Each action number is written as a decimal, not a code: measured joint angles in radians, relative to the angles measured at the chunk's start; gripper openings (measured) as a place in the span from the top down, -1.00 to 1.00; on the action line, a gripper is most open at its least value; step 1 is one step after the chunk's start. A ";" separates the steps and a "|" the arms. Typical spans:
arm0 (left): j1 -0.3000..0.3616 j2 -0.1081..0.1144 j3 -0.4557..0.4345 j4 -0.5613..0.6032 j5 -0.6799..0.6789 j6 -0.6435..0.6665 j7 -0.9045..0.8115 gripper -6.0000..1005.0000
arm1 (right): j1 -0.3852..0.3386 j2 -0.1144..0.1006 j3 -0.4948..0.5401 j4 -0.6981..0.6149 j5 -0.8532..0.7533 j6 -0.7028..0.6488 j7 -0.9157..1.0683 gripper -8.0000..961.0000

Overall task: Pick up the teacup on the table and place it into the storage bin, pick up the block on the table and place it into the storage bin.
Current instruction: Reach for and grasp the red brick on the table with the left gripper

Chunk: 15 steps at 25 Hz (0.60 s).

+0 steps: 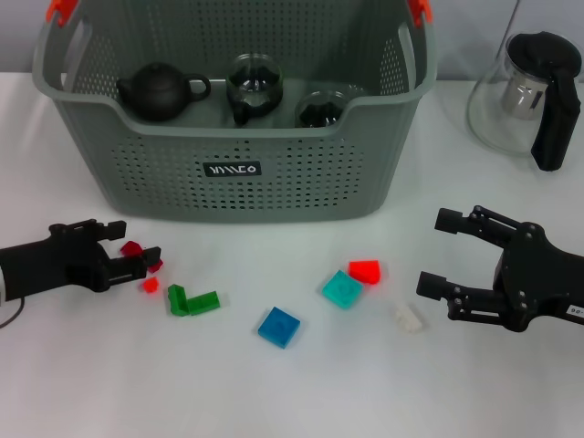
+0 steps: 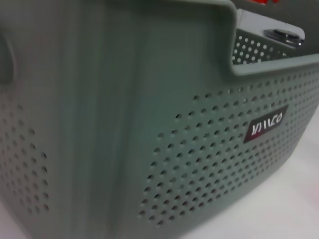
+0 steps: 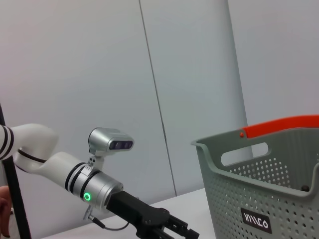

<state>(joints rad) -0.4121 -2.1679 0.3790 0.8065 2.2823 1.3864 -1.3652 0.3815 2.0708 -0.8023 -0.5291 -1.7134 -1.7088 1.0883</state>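
The grey-green storage bin (image 1: 228, 173) stands at the back centre; its perforated wall (image 2: 199, 149) fills the left wrist view and its corner (image 3: 269, 184) shows in the right wrist view. A glass teacup (image 1: 319, 108) sits inside the bin. My left gripper (image 1: 128, 248) lies low at the table's left, open, with a dark red block (image 1: 155, 265) between its fingers. A small bright red block (image 1: 149, 285) lies just beside it. At the right, my right gripper (image 1: 438, 251) stands open over the table with nothing in it.
A black teapot (image 1: 162, 91) and a glass jug (image 1: 254, 87) are in the bin. On the table lie green (image 1: 192, 301), blue (image 1: 278, 327), teal (image 1: 342, 289), red (image 1: 364, 271) and white (image 1: 409, 318) blocks. A glass pitcher (image 1: 525, 91) stands back right.
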 joint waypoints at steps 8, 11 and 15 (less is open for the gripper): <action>0.001 -0.001 -0.005 -0.058 -0.038 -0.044 0.073 -0.48 | 0.002 0.000 0.000 -0.002 0.000 0.000 -0.001 -0.97; 0.017 -0.002 -0.006 -0.059 -0.081 -0.034 0.120 -0.48 | 0.005 -0.001 0.000 -0.002 0.000 0.000 -0.001 -0.97; 0.030 -0.003 -0.009 -0.071 -0.104 -0.040 0.153 -0.48 | 0.004 -0.001 0.001 -0.001 0.000 0.000 -0.001 -0.97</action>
<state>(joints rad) -0.3821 -2.1706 0.3704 0.7350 2.1788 1.3466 -1.2122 0.3851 2.0693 -0.8009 -0.5297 -1.7134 -1.7088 1.0876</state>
